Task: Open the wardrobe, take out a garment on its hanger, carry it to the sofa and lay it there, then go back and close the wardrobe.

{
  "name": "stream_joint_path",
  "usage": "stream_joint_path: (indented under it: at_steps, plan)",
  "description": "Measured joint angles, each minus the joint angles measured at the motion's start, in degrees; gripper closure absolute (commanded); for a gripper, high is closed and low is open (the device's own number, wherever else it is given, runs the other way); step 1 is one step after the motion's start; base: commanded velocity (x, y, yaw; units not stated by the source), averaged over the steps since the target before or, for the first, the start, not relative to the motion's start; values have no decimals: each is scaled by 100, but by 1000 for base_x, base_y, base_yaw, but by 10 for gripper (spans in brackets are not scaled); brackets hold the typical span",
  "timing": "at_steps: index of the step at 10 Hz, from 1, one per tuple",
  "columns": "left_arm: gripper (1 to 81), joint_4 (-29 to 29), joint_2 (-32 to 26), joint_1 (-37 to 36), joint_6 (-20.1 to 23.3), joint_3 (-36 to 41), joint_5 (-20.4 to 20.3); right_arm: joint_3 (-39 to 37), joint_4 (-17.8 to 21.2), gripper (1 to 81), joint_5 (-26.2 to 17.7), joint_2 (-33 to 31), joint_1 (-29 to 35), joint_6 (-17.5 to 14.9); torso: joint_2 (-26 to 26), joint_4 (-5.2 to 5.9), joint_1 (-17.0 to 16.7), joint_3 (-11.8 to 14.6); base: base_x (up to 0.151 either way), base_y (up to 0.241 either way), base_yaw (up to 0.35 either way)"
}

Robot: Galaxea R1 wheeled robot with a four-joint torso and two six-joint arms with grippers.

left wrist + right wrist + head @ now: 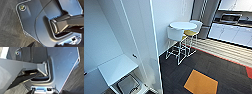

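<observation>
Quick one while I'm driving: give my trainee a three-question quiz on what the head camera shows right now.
1. True or false: the round white table stands by the white wall.
2. What colour is the bright patch in the dark carpet? A) green B) orange C) purple
3. Fill in: the stool behind the table has a ______ seat.

Key: 1 true; 2 B; 3 yellow.
</observation>
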Motion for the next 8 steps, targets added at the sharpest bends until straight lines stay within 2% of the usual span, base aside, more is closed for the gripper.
stream_joint_path:
  at_steps: [8]
  plan:
    - [10,30,35,4,16,-1,-1,-35,0,10,13,5,11,0,0,0,0,0,0,0,257]
